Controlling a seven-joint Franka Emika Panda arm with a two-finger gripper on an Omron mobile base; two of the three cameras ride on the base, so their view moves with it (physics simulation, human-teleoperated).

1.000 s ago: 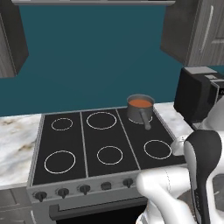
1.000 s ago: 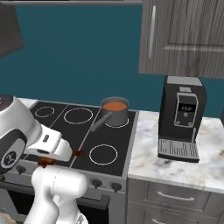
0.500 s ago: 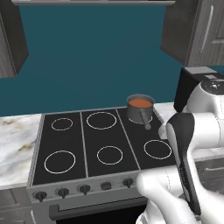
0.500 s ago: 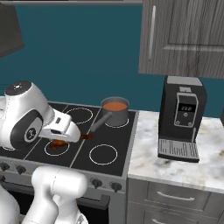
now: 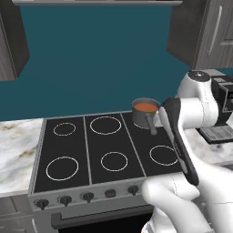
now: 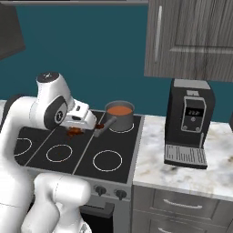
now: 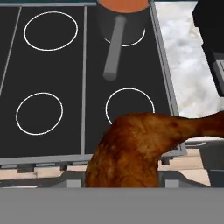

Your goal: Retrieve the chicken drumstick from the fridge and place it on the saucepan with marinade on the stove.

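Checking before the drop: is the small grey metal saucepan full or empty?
Full: the small grey metal saucepan on the black glass cooktop holds orange-red liquid close to its rim.

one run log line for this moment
phase: carry | tool: shut on chicken drumstick | position: in front of stove | saucepan: back right burner, marinade inside

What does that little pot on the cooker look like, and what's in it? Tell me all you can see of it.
The saucepan is a small grey metal cylinder, upright on the back right burner ring of the black stove. It holds orange-red marinade almost to the rim. A straight grey handle sticks out from its side toward the front of the stove, above the glass. Nothing touches the pan except the cooktop beneath it.
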